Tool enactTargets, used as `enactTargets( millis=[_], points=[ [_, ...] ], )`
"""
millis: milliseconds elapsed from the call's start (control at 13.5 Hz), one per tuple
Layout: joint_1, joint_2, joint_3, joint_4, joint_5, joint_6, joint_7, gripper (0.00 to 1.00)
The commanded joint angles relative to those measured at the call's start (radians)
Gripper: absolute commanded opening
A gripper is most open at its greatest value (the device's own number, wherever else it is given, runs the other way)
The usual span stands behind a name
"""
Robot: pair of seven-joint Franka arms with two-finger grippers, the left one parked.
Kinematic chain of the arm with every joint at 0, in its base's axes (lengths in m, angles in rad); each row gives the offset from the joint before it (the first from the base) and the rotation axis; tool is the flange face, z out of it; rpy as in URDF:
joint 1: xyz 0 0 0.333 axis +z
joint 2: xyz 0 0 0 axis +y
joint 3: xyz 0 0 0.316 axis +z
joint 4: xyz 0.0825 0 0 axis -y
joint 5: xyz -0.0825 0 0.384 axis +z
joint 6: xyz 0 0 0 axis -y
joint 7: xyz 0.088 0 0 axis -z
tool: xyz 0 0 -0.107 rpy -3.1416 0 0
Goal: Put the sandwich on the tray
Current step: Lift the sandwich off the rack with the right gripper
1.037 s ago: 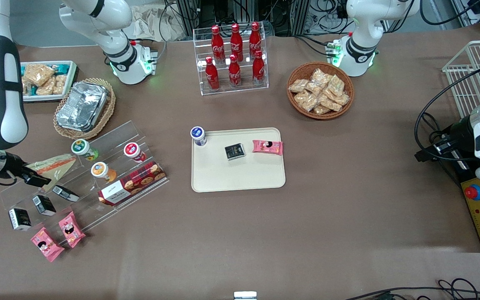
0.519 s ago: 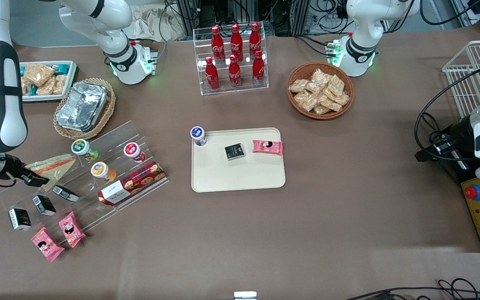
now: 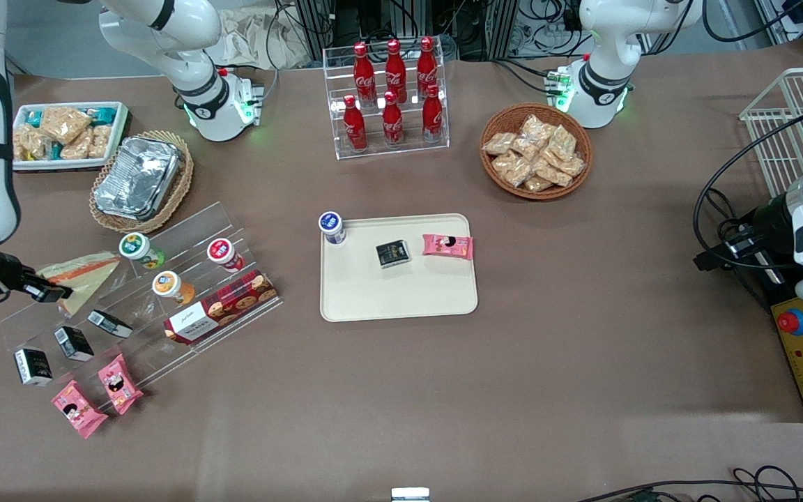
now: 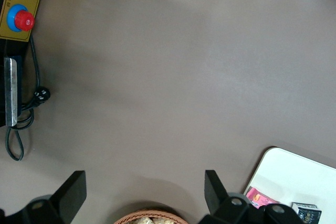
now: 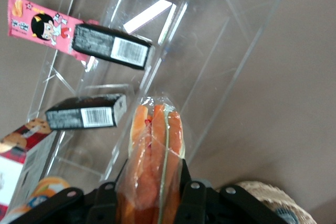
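My right gripper (image 3: 49, 291) is shut on the sandwich (image 3: 81, 275), a wrapped wedge with pale bread and orange and green filling, at the working arm's end of the table. It holds the wedge over the top step of the clear acrylic stand (image 3: 143, 293). In the right wrist view the sandwich (image 5: 155, 150) sits squeezed between the two black fingers (image 5: 191, 203). The cream tray (image 3: 401, 293) lies at the table's middle, well away toward the parked arm. It holds a black packet (image 3: 393, 253), a pink snack packet (image 3: 447, 245) and a blue-lidded cup (image 3: 332, 227) at its corner.
The stand carries lidded cups (image 3: 164, 284), a red cookie box (image 3: 220, 307), black packets (image 3: 72, 343) and pink packets (image 3: 98, 394). A wicker basket with a foil container (image 3: 138, 178), a white tub of snacks (image 3: 67, 132), a cola bottle rack (image 3: 391, 97) and a snack basket (image 3: 535, 152) stand farther from the camera.
My gripper has drawn the sandwich a little toward the working arm's end and slightly away from the camera. The arm has shifted the same way.
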Motion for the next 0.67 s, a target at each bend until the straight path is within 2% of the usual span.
enactTargets(
  millis=[0, 222, 444, 593],
  points=[
    [-0.007, -0.015, -0.010, 0.113, 0.034, -0.172, -0.018, 0.00],
    [-0.004, -0.046, -0.021, 0.221, 0.049, -0.341, 0.012, 0.00],
    [0.021, -0.085, -0.006, 0.242, 0.057, -0.443, 0.204, 0.00],
    [0.085, -0.112, -0.004, 0.244, 0.069, -0.472, 0.331, 0.00]
  ],
)
